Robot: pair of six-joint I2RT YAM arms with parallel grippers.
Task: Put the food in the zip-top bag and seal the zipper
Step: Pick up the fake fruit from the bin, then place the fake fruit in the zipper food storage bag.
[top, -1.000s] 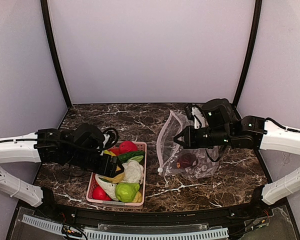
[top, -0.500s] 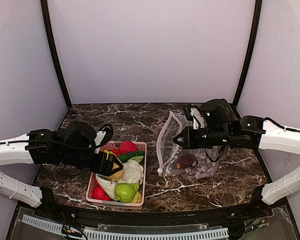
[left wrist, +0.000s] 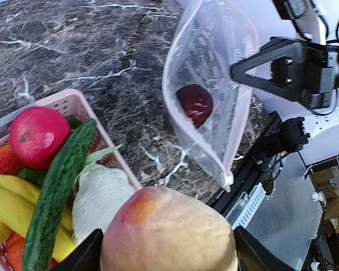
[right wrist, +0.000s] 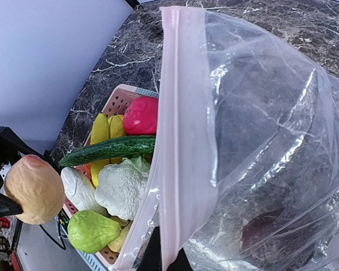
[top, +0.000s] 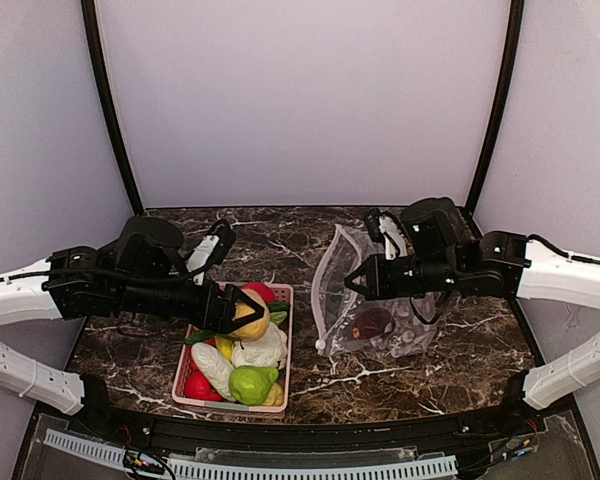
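Note:
My left gripper [top: 242, 315] is shut on a yellow-orange ball [top: 250, 318] with a red blush and holds it above the pink basket [top: 285, 352]. The ball fills the bottom of the left wrist view [left wrist: 169, 231]. My right gripper [top: 352, 281] is shut on the zipper [right wrist: 178, 141] and holds the zip-top bag [top: 336, 265] upright with its mouth open toward the basket. A dark red-purple fruit [top: 372, 322] lies inside the bag; it also shows in the left wrist view [left wrist: 195, 104]. My right fingertips barely show below the strip.
The basket holds a red fruit [top: 261, 292], a cucumber [right wrist: 110, 149], bananas [right wrist: 100, 131], a cauliflower [top: 263, 348] and a green fruit [top: 252, 383]. The dark marble table [top: 280, 240] ends at a black front rail [top: 300, 430]. Purple walls close in the back and sides.
My left gripper has lifted the yellow-orange ball out of the basket and carried it up and right, toward the bag. My right gripper has kept the bag almost still.

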